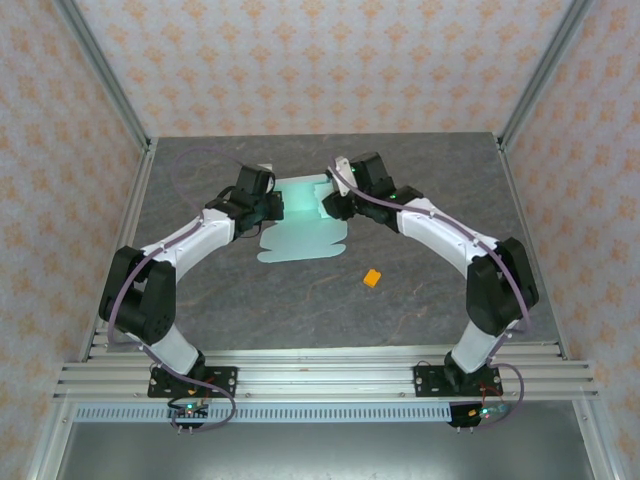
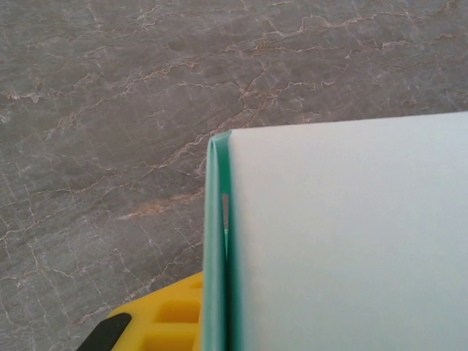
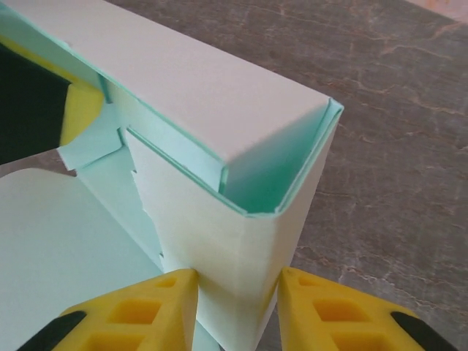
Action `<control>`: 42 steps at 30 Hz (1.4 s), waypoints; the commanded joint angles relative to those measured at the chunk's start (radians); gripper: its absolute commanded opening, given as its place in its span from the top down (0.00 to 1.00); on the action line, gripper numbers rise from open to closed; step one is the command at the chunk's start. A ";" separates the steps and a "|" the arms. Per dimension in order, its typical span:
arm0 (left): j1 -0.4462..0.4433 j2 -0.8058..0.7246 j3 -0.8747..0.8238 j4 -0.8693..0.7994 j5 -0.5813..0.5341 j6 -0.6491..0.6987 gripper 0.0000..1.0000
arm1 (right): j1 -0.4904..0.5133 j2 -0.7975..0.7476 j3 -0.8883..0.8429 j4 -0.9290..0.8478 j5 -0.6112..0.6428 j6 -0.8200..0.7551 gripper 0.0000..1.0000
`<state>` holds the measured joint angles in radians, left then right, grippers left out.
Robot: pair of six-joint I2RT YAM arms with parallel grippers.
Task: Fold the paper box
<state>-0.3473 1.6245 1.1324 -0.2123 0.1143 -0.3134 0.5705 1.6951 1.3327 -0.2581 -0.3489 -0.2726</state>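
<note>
The paper box (image 1: 300, 235) is pale mint-green card, half raised in the middle of the table, with a flat flap lying toward me. My left gripper (image 1: 268, 207) holds its left end. In the left wrist view a doubled wall of the paper box (image 2: 351, 234) stands on edge against one yellow finger (image 2: 164, 318), and the other finger is hidden behind the card. My right gripper (image 1: 336, 203) is at the right end. Its two yellow fingers (image 3: 157, 307) stand on both sides of an upright folded corner of the paper box (image 3: 205, 95), but the right gripper (image 3: 234, 292) is not yet shut on that corner.
A tiny orange block (image 1: 371, 278) lies on the grey marbled table (image 1: 250, 310), in front and to the right of the card. Patterned walls and metal posts (image 1: 105, 85) enclose the table on three sides.
</note>
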 commanded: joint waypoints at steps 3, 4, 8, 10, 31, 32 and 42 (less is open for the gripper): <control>-0.045 -0.009 0.033 0.005 0.063 0.030 0.93 | 0.016 0.017 -0.011 0.101 0.048 0.013 0.64; -0.045 -0.008 0.035 0.004 0.062 0.030 0.93 | 0.016 0.016 -0.023 0.118 0.019 0.004 0.62; -0.045 -0.008 0.030 0.004 0.061 0.031 0.93 | 0.007 0.015 -0.031 0.124 -0.032 -0.049 0.59; -0.046 -0.008 0.029 0.002 0.062 0.032 0.93 | -0.008 0.018 -0.032 0.127 -0.078 -0.066 0.55; -0.058 -0.006 0.021 0.011 0.071 0.029 0.93 | 0.027 0.055 -0.060 0.259 0.143 0.063 0.66; -0.058 -0.006 0.021 0.011 0.071 0.028 0.93 | 0.033 0.055 -0.059 0.259 0.169 0.077 0.67; -0.060 -0.005 0.021 0.010 0.065 0.025 0.93 | 0.114 0.101 0.013 0.174 0.493 0.203 0.73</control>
<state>-0.3626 1.6257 1.1324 -0.2211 0.0879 -0.3157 0.6632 1.7557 1.2903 -0.0856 -0.0193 -0.1337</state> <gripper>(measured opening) 0.103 0.280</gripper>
